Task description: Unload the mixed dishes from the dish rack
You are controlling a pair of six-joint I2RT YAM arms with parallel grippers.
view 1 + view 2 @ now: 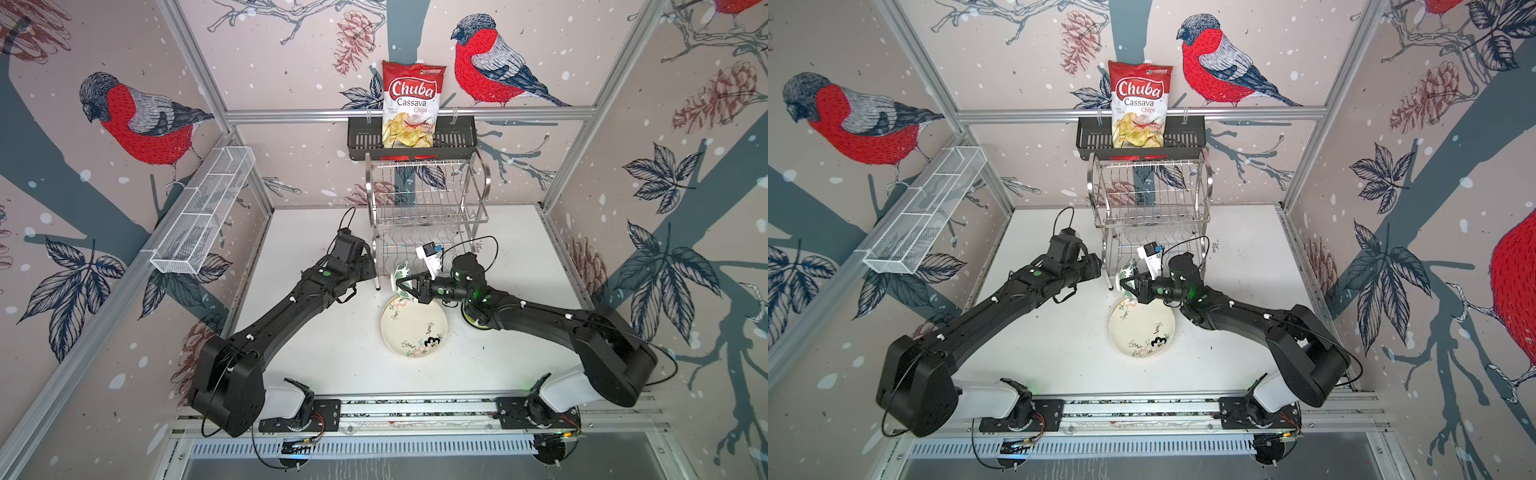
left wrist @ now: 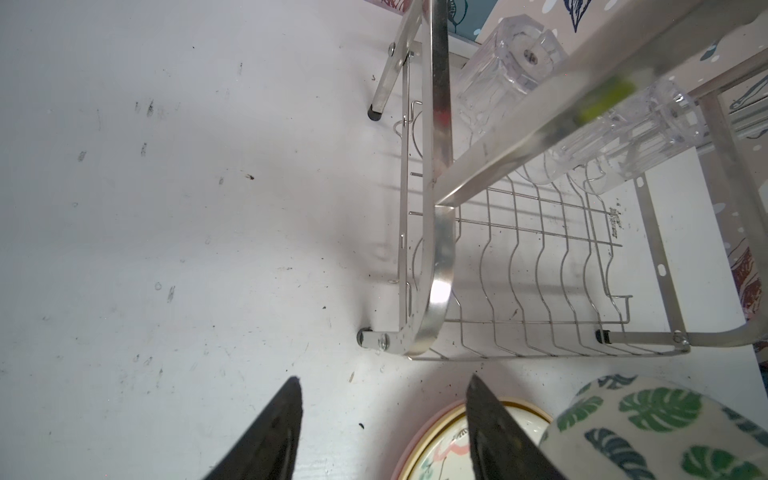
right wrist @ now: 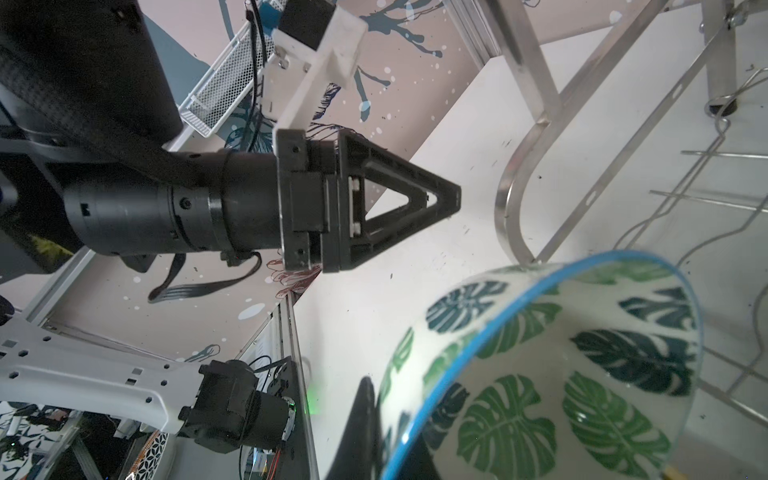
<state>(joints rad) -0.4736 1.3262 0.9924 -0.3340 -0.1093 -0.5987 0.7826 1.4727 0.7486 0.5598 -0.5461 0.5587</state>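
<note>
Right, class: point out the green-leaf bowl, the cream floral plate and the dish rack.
green-leaf bowl [image 3: 582, 374]: right wrist view, on its leaf-printed inner wall.
cream floral plate [image 1: 413, 325]: in a top view, on its bare middle.
dish rack [image 2: 441, 286]: left wrist view, on its curved chrome side band.

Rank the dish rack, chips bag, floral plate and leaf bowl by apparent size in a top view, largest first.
1. dish rack
2. chips bag, though it hangs higher, nearer the camera, so its lead over the plate is unsure
3. cream floral plate
4. green-leaf bowl, clearly smallest
</note>
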